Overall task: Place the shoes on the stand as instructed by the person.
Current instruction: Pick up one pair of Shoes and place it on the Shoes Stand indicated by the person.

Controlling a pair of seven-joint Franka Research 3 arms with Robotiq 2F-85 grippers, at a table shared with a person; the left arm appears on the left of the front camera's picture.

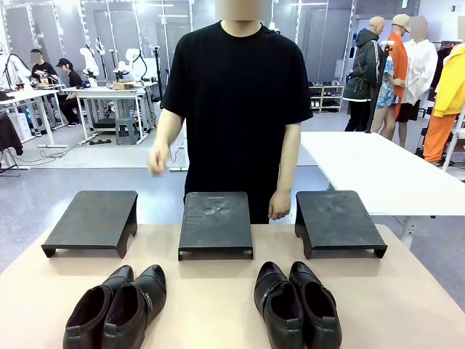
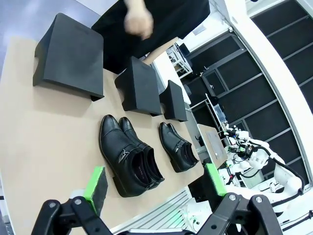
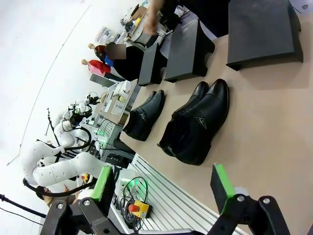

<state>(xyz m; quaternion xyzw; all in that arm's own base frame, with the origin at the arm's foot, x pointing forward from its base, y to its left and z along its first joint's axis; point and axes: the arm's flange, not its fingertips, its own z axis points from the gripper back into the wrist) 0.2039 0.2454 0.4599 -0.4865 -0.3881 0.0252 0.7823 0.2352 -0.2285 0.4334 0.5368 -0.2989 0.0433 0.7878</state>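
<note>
On the near half of the light tan tabletop (image 1: 218, 291): two pairs of glossy black leather dress shoes with a strap over the top. The left pair (image 1: 116, 309) and the right pair (image 1: 298, 305) well apart, the two shoes of each touching side by side, toes toward the far edge. Probably laid out this way for an easy reach, one pair to each arm.

Beyond them, in a row across the table: three low matte black bench-shaped stands, left (image 1: 91, 218), middle (image 1: 215, 222) and right (image 1: 336, 218). Set apart from one another, near the shoes but not touching them. Nothing on any of the three tops and no shoe placed yet, so judged to be at the very start of the task.

Behind the middle stand: the person in a plain black T-shirt (image 1: 236, 94). One hand (image 1: 157, 160) lifted and blurred at hip height, on the side of the left stand. The other hand (image 1: 279, 205) hanging just beside the middle stand's far corner. No telling from this the stand meant. Likely an instruction in the making, so best to wait for a clearer signal.

In the left wrist view, the left gripper (image 2: 154, 171) spread wide, green pads (image 2: 95, 183) far apart with nothing between, looking over the table's near edge at both pairs. Likewise the right gripper (image 3: 161, 174) in its own view: fingers parted, nothing pinched. Both raised and back from the shoes, presumably to leave the table free for the person's signal.
</note>
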